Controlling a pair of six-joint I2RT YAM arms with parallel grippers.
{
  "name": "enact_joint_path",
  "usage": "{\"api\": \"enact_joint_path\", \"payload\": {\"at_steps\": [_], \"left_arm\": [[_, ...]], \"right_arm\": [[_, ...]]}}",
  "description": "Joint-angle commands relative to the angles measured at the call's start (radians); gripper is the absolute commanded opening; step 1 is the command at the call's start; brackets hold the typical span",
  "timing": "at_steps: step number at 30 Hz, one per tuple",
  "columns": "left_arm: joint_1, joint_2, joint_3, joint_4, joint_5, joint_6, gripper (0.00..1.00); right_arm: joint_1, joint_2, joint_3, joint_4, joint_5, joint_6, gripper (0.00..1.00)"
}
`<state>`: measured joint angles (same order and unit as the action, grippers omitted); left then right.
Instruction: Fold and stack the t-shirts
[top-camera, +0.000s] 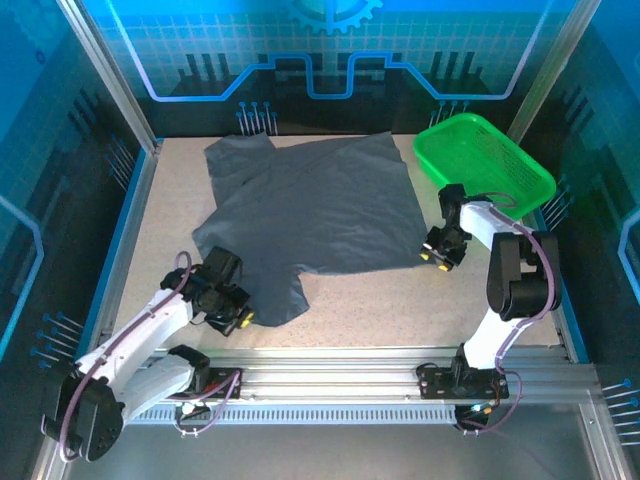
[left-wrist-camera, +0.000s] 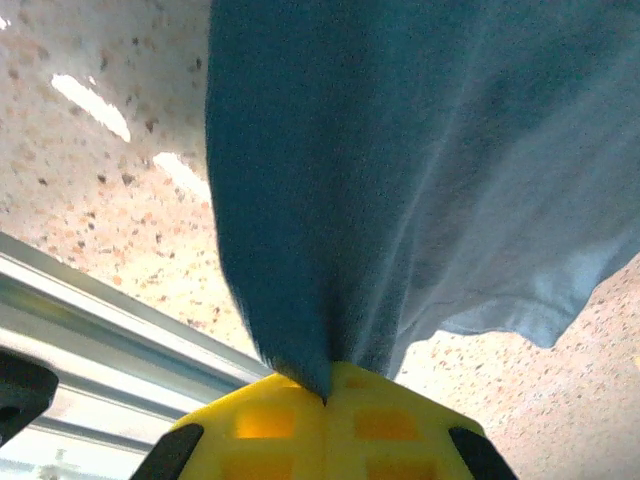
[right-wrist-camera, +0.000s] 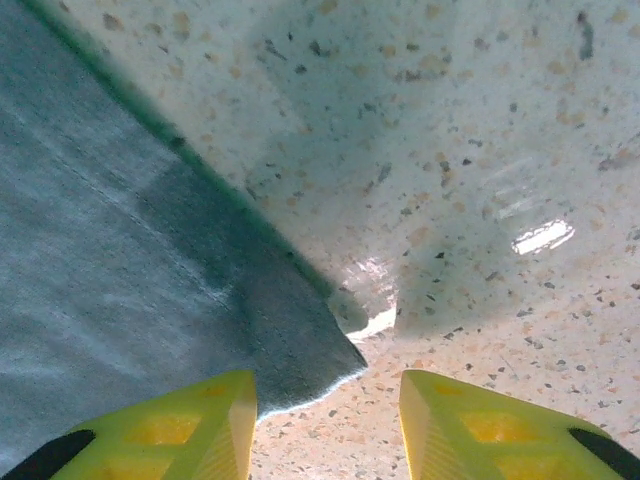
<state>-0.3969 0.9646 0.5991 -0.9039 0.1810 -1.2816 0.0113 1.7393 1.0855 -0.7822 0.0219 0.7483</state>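
**Grip on one corner, the other not yet taken**

Left fingers (left-wrist-camera: 270, 420), at the bottom of the left wrist view, are pressed together on a gathered pinch of the dark grey t-shirt (left-wrist-camera: 400, 180), and the cloth fans upward from them. Right fingers (right-wrist-camera: 170, 430) stand partly apart with the shirt's pointed corner between them. One sits over the shirt at lower left of that view, and the other is over bare speckled surface (right-wrist-camera: 480, 150).

In the overhead view the t-shirt (top-camera: 320, 210) lies spread and rumpled across the middle of the surface (top-camera: 360, 310). Its lower-left flap runs to the left fingers (top-camera: 235, 318), and its right edge ends at the right fingers (top-camera: 440, 255). The green basket (top-camera: 490, 160) sits at upper right, apart from the shirt.

The main risk is likely an uneven fold. The left pinch looks narrow and bunched, so thin fabric could slip out under a pull. The right pair straddles the corner and may close on the surface or catch only the hem tip. Lifting one side alone would drag and twist the shirt.
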Motion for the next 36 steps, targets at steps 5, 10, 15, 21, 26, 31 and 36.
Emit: {"api": "enact_joint_path", "payload": {"at_steps": [5, 10, 15, 21, 26, 31, 36], "left_arm": [[-0.097, -0.037, 0.042, -0.084, 0.070, -0.034, 0.00], [-0.183, -0.059, 0.046, -0.076, 0.089, -0.078, 0.00], [-0.285, -0.075, 0.048, -0.055, 0.070, -0.138, 0.00], [-0.363, -0.103, 0.074, -0.055, -0.019, -0.207, 0.00], [-0.367, -0.095, 0.130, -0.042, -0.099, -0.199, 0.00], [-0.295, -0.037, 0.167, 0.038, -0.128, -0.144, 0.00], [-0.089, 0.033, 0.222, 0.086, -0.096, -0.011, 0.00]], "right_arm": [[-0.038, 0.033, -0.002, 0.063, -0.043, 0.003, 0.38], [-0.042, 0.059, 0.009, 0.063, -0.021, -0.018, 0.17], [-0.048, -0.006, -0.029, 0.062, 0.000, -0.044, 0.00], [-0.047, -0.177, -0.096, 0.018, 0.042, -0.023, 0.00], [-0.038, -0.283, -0.138, -0.001, 0.069, -0.011, 0.00], [-0.029, -0.233, -0.091, -0.016, 0.037, -0.046, 0.00], [-0.017, -0.175, -0.007, -0.048, 0.034, -0.079, 0.00]]}}
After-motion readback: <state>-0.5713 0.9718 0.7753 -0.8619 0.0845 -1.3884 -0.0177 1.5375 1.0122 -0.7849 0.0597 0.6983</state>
